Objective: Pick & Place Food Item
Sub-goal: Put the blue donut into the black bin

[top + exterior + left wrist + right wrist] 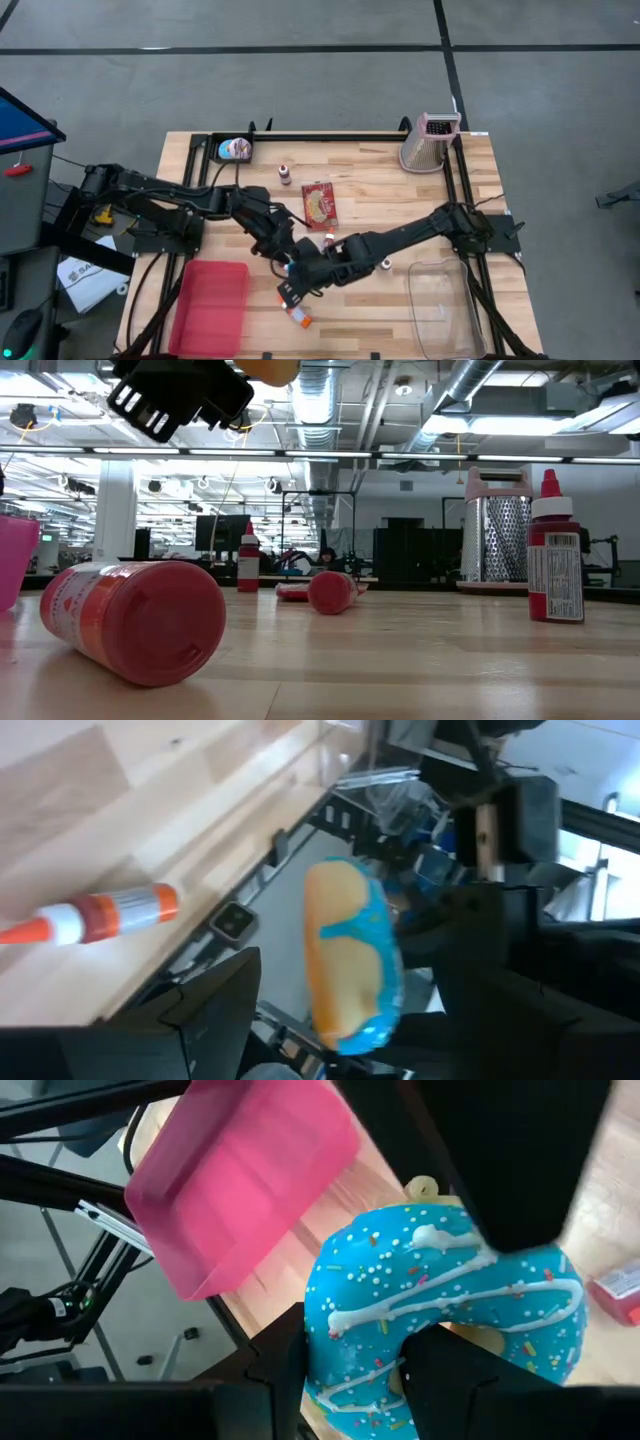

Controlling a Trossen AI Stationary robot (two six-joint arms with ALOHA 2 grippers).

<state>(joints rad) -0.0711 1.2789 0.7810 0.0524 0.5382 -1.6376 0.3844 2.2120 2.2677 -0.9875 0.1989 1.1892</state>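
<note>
One donut (440, 1320), blue-iced, is clamped in my right gripper (297, 285) up off the bench near its front edge. The pink tray (210, 305) lies just to that gripper's left. My left gripper (283, 248), jaws wide and empty, sits just behind.

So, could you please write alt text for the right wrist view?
The right tool grips a blue-frosted doughnut with white drizzle and sprinkles, held above the wooden table. A pink tray lies beyond it near the table's edge.
</note>
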